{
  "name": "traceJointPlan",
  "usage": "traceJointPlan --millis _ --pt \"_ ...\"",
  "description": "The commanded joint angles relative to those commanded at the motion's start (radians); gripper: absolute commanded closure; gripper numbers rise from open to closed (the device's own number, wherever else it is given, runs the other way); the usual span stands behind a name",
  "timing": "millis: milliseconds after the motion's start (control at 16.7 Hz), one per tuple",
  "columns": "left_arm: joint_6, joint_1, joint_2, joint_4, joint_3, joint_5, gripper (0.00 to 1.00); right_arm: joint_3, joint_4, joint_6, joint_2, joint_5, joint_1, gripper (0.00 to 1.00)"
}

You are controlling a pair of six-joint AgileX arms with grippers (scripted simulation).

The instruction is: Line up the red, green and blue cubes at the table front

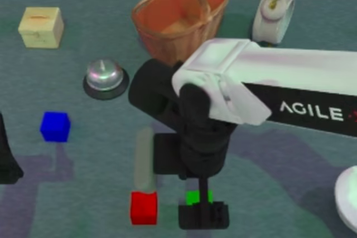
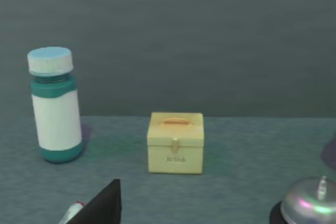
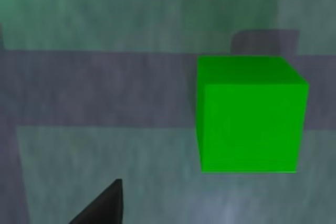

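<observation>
The right gripper (image 1: 202, 207) hangs over the green cube (image 1: 196, 197) at the tabletop (image 1: 279, 165) front, its grip impossible to tell; red cube (image 1: 144, 208) beside it, blue cube (image 1: 55, 126) far left.

The right arm covers most of the green cube (image 1: 192, 197) from above, leaving a sliver. The left arm (image 1: 6, 160) is cut off at the tabletop's left edge, its end effector unseen.

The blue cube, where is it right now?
In the top view the blue cube sits alone on the table's left side, below the silver bell and up-left of the red cube.
</observation>
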Motion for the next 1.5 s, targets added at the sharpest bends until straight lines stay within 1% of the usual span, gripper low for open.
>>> traceJointPlan --millis 300,420,540,780,1080,1260,1500 --pt "0.0 0.0 0.009 -0.006 0.009 0.0 0.0 -0.01 0.01 0.004 -0.006 0.0 -0.011 0.0" --pt "-0.003 -0.003 0.06 -0.039 0.058 -0.001 0.0 -0.05 0.048 0.025 -0.058 -0.003 -0.042 0.0" --pt "-0.007 -0.01 0.153 -0.096 0.143 -0.001 0.0 -0.122 0.109 0.059 -0.153 -0.008 -0.094 0.0" --pt "-0.019 -0.031 0.467 -0.263 0.381 0.001 0.0 -0.338 0.279 0.153 -0.446 -0.02 -0.239 0.0" --pt "-0.038 -0.062 1.008 -0.524 0.73 0.003 0.0 -0.69 0.535 0.3 -0.923 -0.027 -0.459 0.0" --pt "-0.05 -0.079 1.314 -0.683 0.94 0.003 0.0 -0.914 0.692 0.392 -1.222 -0.026 -0.594 0.0" --pt "-0.064 -0.098 1.646 -0.862 1.185 0.002 0.0 -1.191 0.88 0.506 -1.586 -0.016 -0.758 0.0"
